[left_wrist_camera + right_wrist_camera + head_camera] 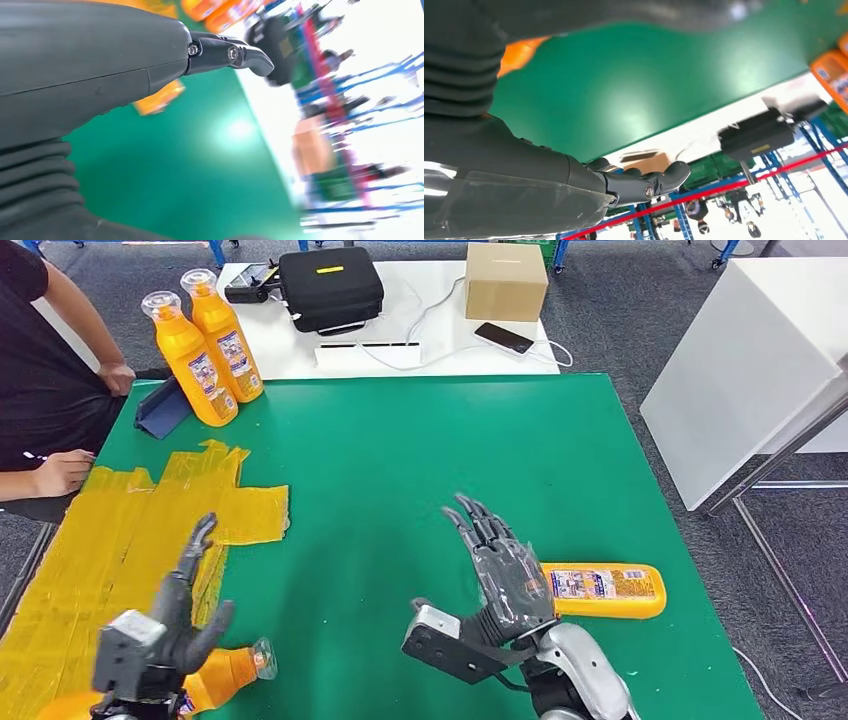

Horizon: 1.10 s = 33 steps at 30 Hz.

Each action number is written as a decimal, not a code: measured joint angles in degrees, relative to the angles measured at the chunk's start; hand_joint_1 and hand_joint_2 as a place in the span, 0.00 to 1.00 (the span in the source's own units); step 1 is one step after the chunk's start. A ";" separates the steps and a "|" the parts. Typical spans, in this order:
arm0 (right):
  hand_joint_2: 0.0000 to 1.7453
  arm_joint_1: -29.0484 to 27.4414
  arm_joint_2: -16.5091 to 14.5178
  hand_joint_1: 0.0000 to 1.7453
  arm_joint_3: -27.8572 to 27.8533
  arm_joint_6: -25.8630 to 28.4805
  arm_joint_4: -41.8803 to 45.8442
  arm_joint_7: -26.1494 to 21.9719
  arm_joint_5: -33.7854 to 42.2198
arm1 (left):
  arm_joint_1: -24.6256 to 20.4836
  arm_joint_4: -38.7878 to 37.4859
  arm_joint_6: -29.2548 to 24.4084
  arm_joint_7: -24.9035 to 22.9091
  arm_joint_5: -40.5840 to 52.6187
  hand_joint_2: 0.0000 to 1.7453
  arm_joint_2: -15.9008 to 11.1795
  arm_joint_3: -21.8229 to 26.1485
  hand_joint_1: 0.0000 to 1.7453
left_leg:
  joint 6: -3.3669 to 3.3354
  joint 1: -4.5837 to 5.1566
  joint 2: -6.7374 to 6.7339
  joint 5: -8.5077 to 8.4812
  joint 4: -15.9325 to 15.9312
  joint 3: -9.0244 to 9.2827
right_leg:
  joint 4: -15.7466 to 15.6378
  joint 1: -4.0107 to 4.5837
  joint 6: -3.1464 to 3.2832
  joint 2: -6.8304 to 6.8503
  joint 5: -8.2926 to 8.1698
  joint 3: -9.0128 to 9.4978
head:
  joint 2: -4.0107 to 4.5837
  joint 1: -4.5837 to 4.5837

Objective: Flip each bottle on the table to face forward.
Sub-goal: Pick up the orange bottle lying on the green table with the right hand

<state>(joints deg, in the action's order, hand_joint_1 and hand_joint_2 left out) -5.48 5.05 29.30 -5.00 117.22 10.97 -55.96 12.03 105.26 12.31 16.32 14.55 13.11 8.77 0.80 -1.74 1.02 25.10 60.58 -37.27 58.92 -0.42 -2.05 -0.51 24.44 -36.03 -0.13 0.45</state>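
Right hand: my right hand (505, 575) hovers flat over the worktop, fingers (478, 523) spread wide and holding nothing, its side just beside the lying bottle (605, 591).
Left hand: my left hand (180, 615) is also free, fingers (197, 543) raised and apart, above a second lying bottle (228, 672) near my edge.
Bottles: two lie on their sides with labels partly showing; two standing bottles (205, 345) are at the far left corner.
Step in hand: I judge I am about to take the right-side bottle.
How to do it well: I would lower the palm over the body, not the cap, close around the middle, then roll and stand it so the label faces me; round plastic may slip or roll off the near edge.
Worktop: green cover (420, 450), yellow tape patch (130, 530) at left, a blue holder (162, 407) beside it.
Room: a person (45, 360) sits left; a white table (420, 345) behind carries a black case (330, 285), a cardboard box (506, 280) and a phone (503, 337).
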 joint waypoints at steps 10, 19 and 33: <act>1.00 -8.83 6.51 0.00 -2.58 2.40 6.30 0.26 -1.22 | 3.18 10.42 2.75 2.72 -7.58 0.00 2.67 8.61 0.00 | -0.03 0.00 -0.01 0.05 -0.02 0.01 | -0.02 0.00 0.00 0.00 0.04 0.00 | 0.00 -0.02; 1.00 -14.67 12.53 0.00 -6.72 4.74 9.13 4.10 -4.74 | 5.39 13.55 8.31 3.01 -11.67 0.00 4.76 11.65 0.00 | -0.11 0.03 0.00 0.09 -0.01 0.03 | -0.03 -0.02 0.00 0.00 0.04 0.03 | 0.00 0.00; 1.00 -17.19 11.48 0.00 -29.24 -5.44 6.22 0.39 -6.47 | 6.83 16.25 9.45 1.51 -13.54 0.00 5.80 11.00 0.00 | -0.19 0.04 -0.01 0.14 -0.01 0.08 | -0.04 -0.02 -0.02 0.00 0.04 0.06 | 0.00 0.01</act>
<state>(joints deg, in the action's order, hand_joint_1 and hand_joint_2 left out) -22.67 16.53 0.06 -10.44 123.44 11.37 -62.44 18.86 121.50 21.76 17.83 1.02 18.91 19.77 0.61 -1.70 1.01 25.24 60.57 -37.19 58.88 -0.44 -2.07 -0.51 24.48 -35.97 -0.13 0.46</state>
